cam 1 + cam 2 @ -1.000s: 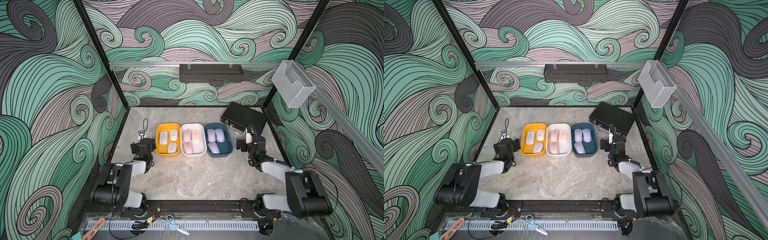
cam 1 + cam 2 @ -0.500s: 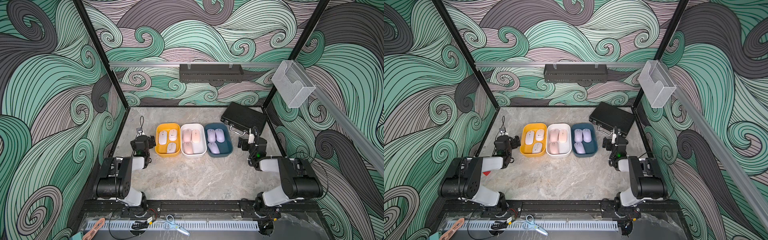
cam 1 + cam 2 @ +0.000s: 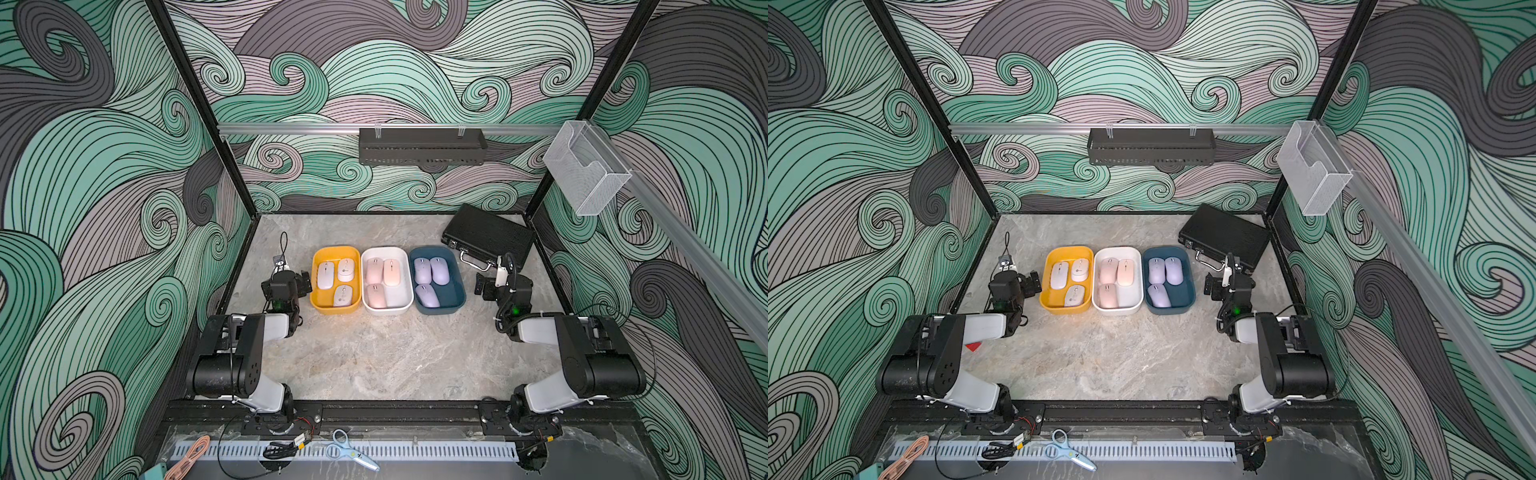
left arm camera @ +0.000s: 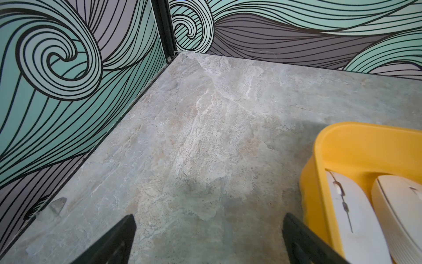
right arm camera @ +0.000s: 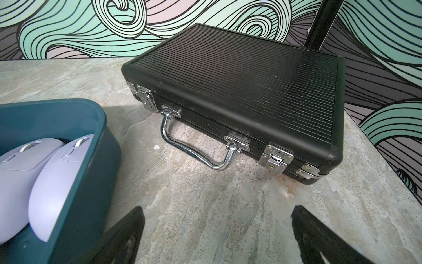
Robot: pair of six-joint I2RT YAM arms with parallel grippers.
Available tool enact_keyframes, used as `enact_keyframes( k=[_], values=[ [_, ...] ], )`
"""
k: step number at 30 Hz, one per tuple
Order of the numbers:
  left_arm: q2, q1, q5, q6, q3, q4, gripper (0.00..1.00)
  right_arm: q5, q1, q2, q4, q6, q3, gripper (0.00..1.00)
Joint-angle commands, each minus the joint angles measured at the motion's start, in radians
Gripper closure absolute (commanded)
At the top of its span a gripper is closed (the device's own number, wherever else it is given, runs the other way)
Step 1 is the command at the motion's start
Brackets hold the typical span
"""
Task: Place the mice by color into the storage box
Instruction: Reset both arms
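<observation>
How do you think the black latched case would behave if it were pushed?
The black case lies flat, so it would probably slide, not tip. Its ribbed shell and metal latches suggest it is rigid, perhaps fairly heavy.

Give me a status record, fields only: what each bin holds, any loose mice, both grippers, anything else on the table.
yellow bin: three off-white mice
white bin: three pink mice
blue bin: three lavender mice
loose mice: none seen on the table
left gripper: open, empty, beside the yellow bin
right gripper: open, empty, near the blue bin and the case
case: black, shut, lying flat at the far right corner
sorting: looks done
</observation>
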State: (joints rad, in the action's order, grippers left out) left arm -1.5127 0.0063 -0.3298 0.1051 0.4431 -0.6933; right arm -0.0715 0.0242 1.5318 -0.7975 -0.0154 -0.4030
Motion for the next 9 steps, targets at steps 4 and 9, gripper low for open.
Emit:
enact_keyframes(
  k=[4, 9],
  values=[
    [-0.004, 0.01, 0.007, 0.005, 0.019, 0.02, 0.01, -0.01, 0.005, 0.005, 0.002, -0.012, -0.024, 0.01],
    [-0.004, 0.009, 0.007, 0.005, 0.019, 0.02, 0.02, -0.011, 0.005, -0.001, -0.014, -0.014, -0.012, 0.01]
  ],
)
